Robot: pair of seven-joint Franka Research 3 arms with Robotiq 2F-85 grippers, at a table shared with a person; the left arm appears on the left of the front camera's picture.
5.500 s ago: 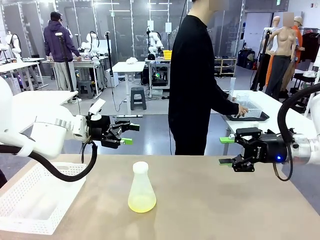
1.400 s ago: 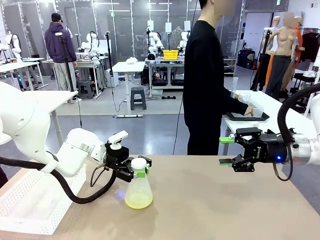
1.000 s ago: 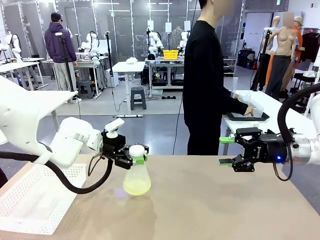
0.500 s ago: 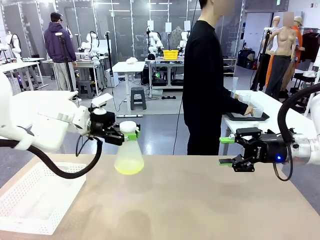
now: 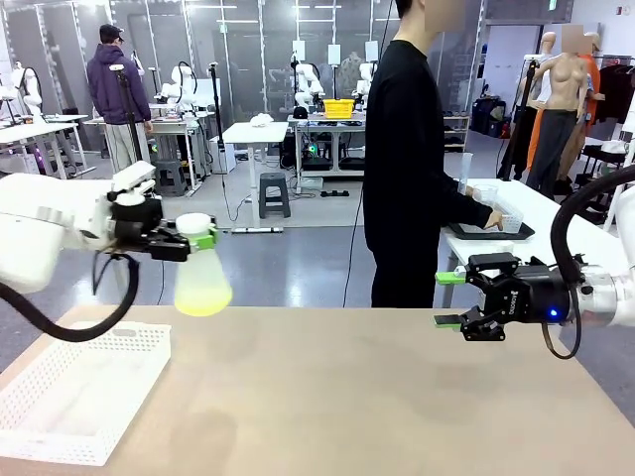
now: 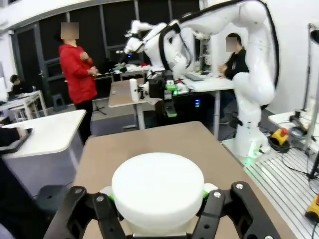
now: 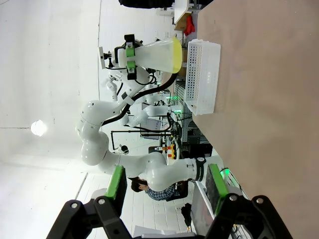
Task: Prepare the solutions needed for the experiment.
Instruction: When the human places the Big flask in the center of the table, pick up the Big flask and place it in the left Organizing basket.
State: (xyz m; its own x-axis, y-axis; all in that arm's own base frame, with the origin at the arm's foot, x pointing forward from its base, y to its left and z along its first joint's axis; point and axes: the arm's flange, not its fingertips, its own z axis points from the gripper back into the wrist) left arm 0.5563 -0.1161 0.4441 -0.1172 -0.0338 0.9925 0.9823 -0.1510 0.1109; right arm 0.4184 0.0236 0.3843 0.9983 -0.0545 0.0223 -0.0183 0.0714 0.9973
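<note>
solutions (image 5: 202,294) in flask, apparently below left gripper (image 5: 194,240)

Bright, even overhead light; wrist views bend at the edges.

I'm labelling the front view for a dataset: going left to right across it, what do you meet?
White perforated basket → left tool, shut on the flask of yellow-green solution, held above the table → person in black → right tool, open.
</note>
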